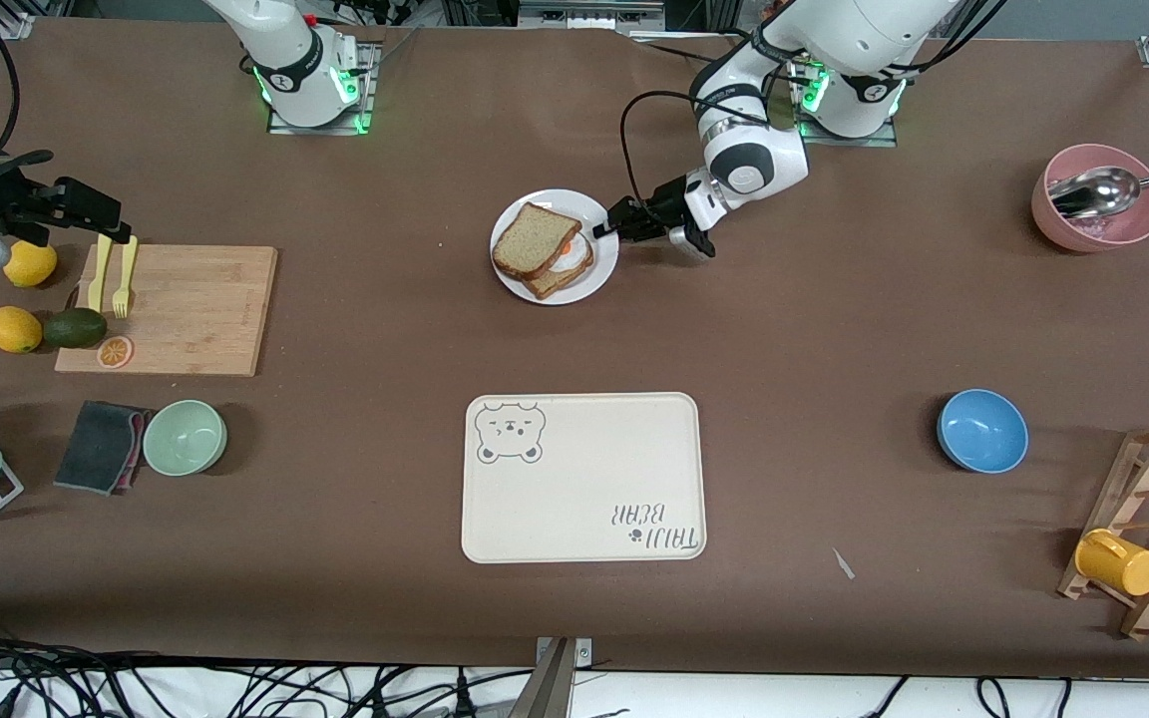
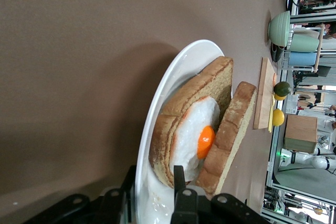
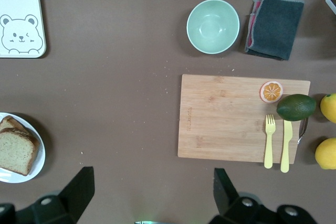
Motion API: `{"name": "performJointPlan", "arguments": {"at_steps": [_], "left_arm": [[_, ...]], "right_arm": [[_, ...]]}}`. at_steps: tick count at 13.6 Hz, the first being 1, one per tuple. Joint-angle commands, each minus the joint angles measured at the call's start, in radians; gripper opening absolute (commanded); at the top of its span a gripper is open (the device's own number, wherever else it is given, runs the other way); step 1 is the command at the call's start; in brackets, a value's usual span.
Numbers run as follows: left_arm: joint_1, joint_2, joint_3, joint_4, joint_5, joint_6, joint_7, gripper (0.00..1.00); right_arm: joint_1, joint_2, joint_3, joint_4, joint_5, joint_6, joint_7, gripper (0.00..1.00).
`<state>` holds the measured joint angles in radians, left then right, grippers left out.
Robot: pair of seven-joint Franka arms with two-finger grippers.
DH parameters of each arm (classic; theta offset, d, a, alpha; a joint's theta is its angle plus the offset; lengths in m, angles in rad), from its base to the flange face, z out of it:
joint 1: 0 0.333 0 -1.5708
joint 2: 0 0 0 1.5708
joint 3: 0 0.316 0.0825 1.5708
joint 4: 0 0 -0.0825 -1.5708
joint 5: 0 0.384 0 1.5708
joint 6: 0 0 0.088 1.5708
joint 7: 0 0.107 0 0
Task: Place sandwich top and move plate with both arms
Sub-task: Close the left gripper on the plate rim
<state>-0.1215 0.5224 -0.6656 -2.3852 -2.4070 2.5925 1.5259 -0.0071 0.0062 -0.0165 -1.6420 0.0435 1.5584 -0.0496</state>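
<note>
The round white plate (image 1: 599, 274) sits mid-table, closer to the arm bases than the bear tray. On it lies a darker slice with a fried egg (image 2: 202, 135). The sandwich top (image 1: 533, 239), a light brown slice, rests tilted over the egg and also shows in the left wrist view (image 2: 233, 129). My left gripper (image 1: 606, 231) is low at the plate's rim (image 2: 157, 98) on the left arm's side. It is closing, with one finger outside the rim and one (image 2: 178, 182) over the plate's inside. My right gripper (image 3: 152, 170) is open and empty, high over bare table.
A cream bear-print tray (image 1: 582, 477) lies nearer the front camera than the plate. Toward the right arm's end are a wooden cutting board (image 1: 168, 309), a green bowl (image 1: 185, 437), a cloth and fruit. Toward the left arm's end are a blue bowl (image 1: 981, 430), a pink bowl (image 1: 1096, 199) and a mug rack.
</note>
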Motion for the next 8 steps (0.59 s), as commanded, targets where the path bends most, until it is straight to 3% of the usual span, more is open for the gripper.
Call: {"name": "performJointPlan", "arguments": {"at_steps": [1, 3, 8], "left_arm": [[-0.006, 0.031, 0.011, 0.018, -0.044, 0.012, 0.088, 0.27], [-0.001, 0.047, 0.018, 0.018, -0.050, 0.012, 0.132, 0.24], [0.002, 0.047, 0.018, 0.018, -0.057, 0.011, 0.151, 0.04]], "right_arm": [[-0.007, -0.003, 0.001, 0.004, 0.007, -0.012, 0.007, 1.00], [-0.007, -0.003, 0.000, 0.002, 0.007, -0.012, 0.007, 1.00], [-0.007, -0.002, 0.000, 0.002, 0.007, -0.012, 0.007, 1.00]]}}
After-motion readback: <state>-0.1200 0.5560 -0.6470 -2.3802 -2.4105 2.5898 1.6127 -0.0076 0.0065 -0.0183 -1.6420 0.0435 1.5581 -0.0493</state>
